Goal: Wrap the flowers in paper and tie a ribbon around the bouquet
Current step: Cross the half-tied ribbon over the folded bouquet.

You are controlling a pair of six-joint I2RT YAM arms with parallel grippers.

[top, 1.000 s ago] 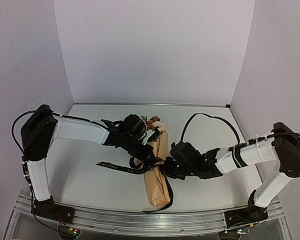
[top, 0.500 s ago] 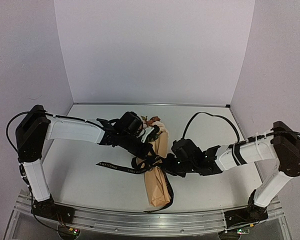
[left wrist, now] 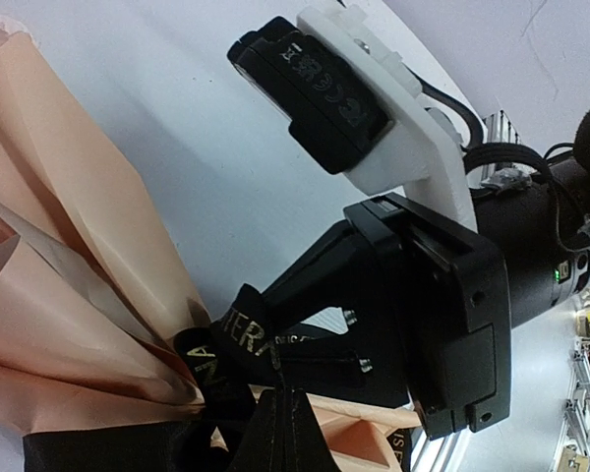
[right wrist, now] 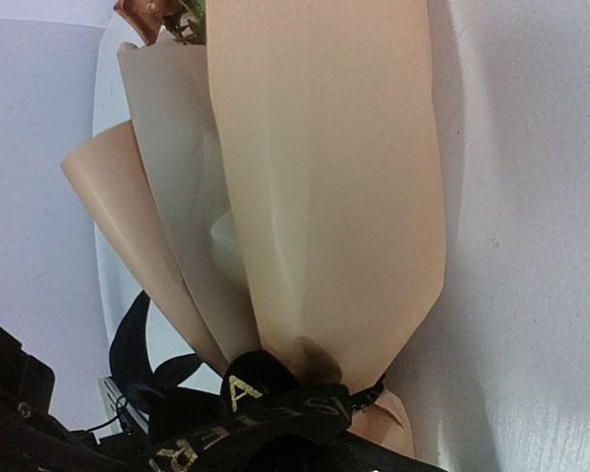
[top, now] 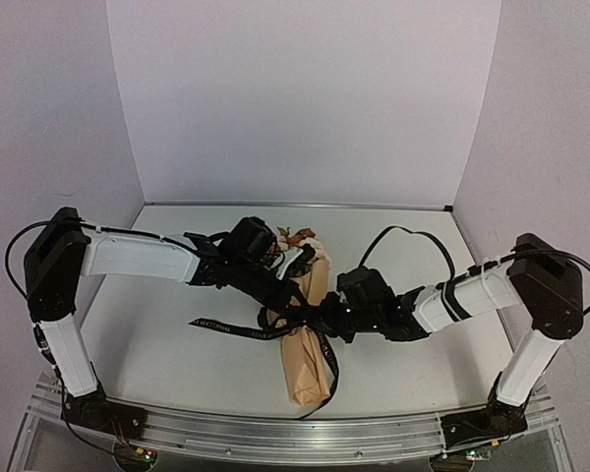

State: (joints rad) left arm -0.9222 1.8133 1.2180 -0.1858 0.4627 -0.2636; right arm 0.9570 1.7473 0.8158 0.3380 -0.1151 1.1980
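Around bouquet (top: 310,364) | ribbon (top: 226,328) bunched | left gripper (top: 287,313), right gripper (top: 320,320) closed (tips hidden, grip unclear)

centre: bouquet (top: 310,362), ribbon (top: 221,326), left tool (top: 287,313), right tool (top: 326,321) bunched together | free: bench (top: 403,379) near left, near right | bounds: walls (top: 295,98) rear, sides

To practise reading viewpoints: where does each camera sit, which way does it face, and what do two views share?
Top external: high behind the bases, looking down; both arms show.
Left wrist: beside the bouquet, facing the right claw.
Right wrist: low, looking along the paper towards the flowers.
Both wrist views share the ribbon.
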